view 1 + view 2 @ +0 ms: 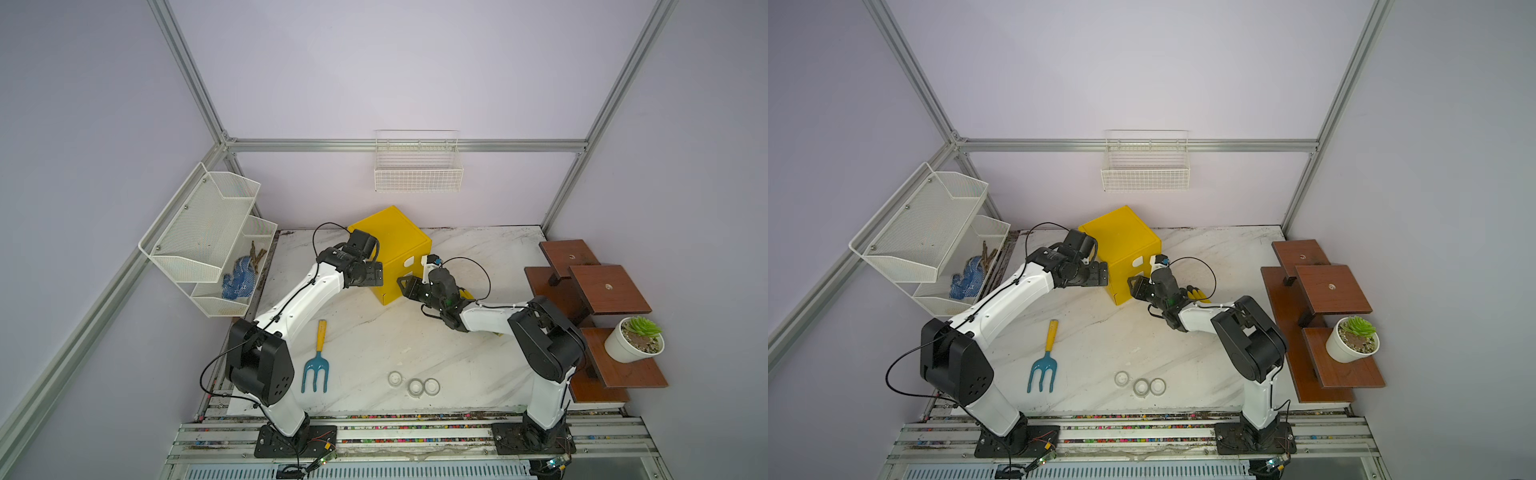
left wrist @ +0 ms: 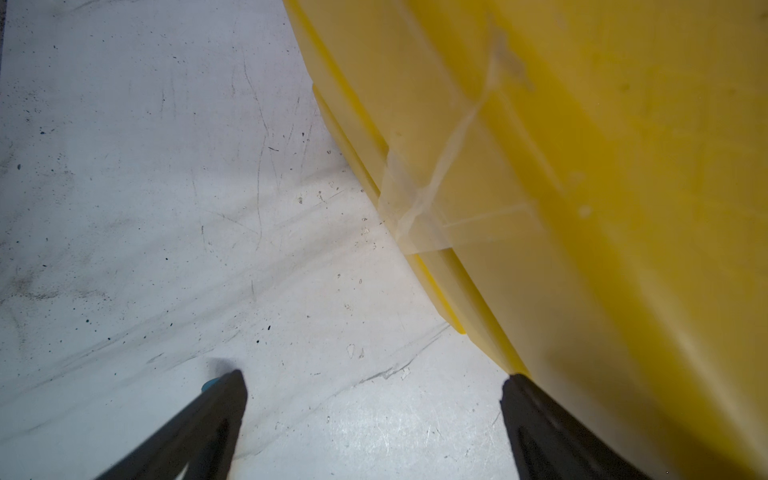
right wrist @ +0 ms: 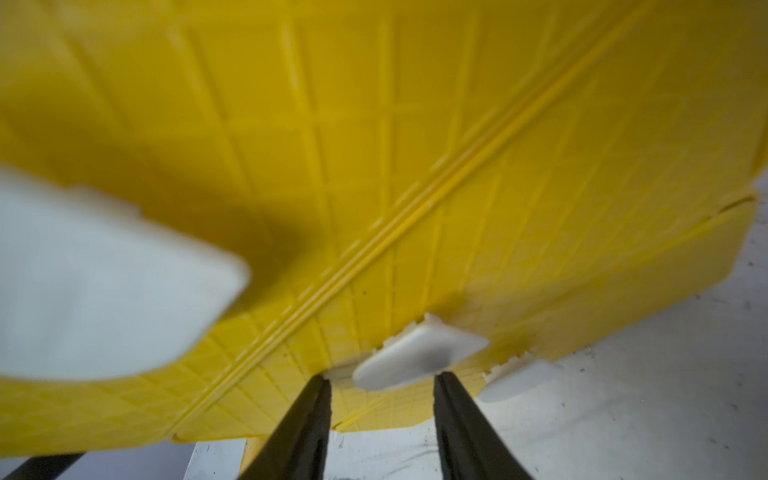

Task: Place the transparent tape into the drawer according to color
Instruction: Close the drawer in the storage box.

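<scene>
Right wrist view: my right gripper [image 3: 382,378], parted, faces the white handle [image 3: 419,353] of a shut drawer [image 3: 540,208]; my left gripper [image 2: 374,376] gapes; three clear tape rolls [image 1: 415,387] lie unsorted.

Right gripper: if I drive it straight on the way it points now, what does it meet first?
The right gripper would most likely meet the white tab handle of a drawer in the yellow cabinet, just beyond its open jaws; depth unclear.
</scene>
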